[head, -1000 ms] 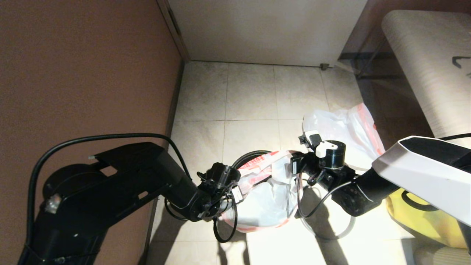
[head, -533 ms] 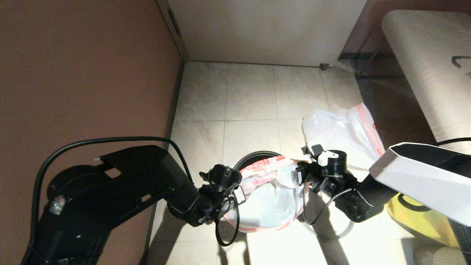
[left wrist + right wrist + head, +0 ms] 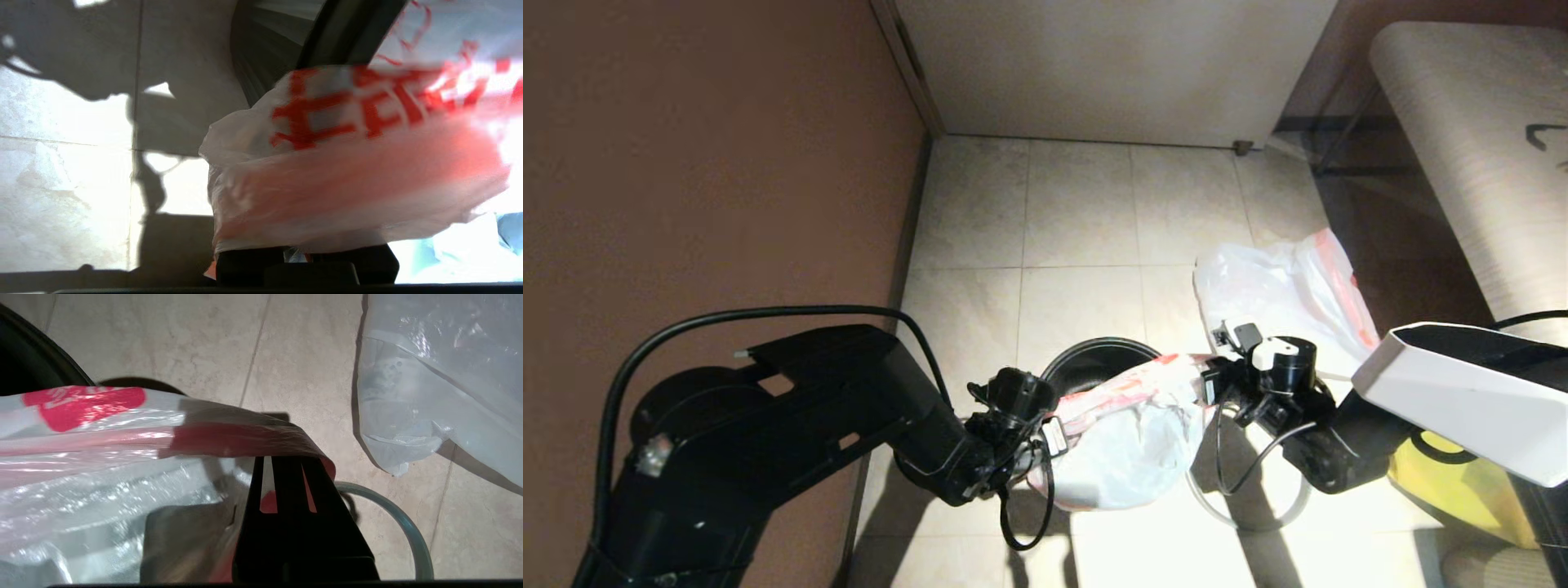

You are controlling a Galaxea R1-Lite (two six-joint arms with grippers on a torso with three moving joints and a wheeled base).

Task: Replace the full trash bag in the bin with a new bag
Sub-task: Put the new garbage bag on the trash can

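Pale tiled floor (image 3: 1078,212), brown wall (image 3: 711,147) left; both jaws clamped on new bag (image 3: 1131,433) over bin (image 3: 1094,363).

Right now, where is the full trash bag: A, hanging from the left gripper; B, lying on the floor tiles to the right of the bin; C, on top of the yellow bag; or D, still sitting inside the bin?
B: the lumpy full trash bag lies on the floor tiles to the right of the bin, while both grippers hold a different bag, the new bag, over the bin.
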